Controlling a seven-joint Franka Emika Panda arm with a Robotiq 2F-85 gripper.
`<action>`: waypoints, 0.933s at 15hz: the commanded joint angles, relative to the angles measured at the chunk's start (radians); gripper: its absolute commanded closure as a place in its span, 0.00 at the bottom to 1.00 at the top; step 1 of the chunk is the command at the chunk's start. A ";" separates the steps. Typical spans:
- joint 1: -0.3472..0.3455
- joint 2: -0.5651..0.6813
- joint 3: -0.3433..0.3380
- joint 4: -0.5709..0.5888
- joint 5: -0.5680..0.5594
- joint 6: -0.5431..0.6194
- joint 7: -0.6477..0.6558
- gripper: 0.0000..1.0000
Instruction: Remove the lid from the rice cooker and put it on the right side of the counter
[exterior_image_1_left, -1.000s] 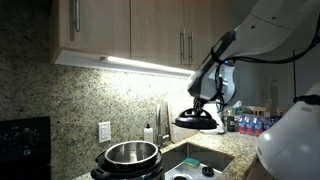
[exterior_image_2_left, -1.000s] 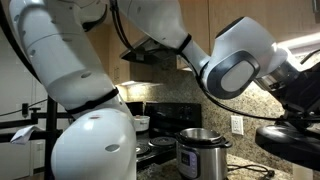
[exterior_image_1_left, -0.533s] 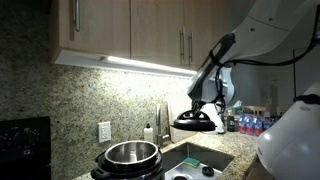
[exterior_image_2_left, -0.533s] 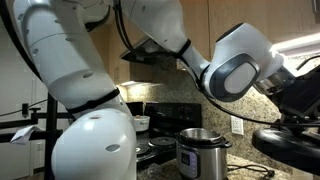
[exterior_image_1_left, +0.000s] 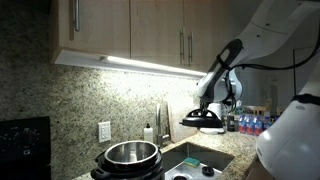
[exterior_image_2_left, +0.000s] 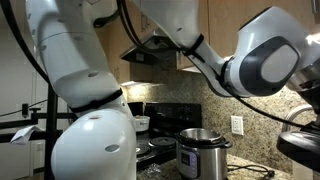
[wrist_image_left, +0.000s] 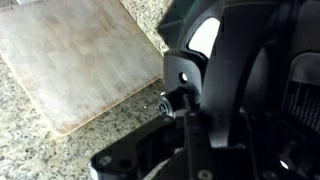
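A home kitchen: pale wooden wall cabinets (exterior_image_1_left: 130, 30) with steel bar handles across the top, speckled granite backsplash (exterior_image_1_left: 40, 100) at left, steel sink (exterior_image_1_left: 212, 152) and faucet (exterior_image_1_left: 163, 120) bottom centre, set in a matching speckled beige-brown granite counter (wrist_image_left: 40, 150).

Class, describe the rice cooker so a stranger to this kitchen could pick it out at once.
In an exterior view, start at the lit strip under the cabinets and drop down the granite backsplash past the wall outlet. The rice cooker stands just below. Unlike the sink set in beside it, it is a squat black-rimmed steel pot, lidless, showing a shiny steel bowl.
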 joint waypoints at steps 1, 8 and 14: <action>-0.004 0.042 -0.056 0.120 -0.092 -0.059 0.072 0.98; 0.010 0.199 -0.158 0.316 -0.150 -0.124 0.131 0.98; 0.015 0.242 -0.172 0.329 -0.076 -0.164 0.075 0.98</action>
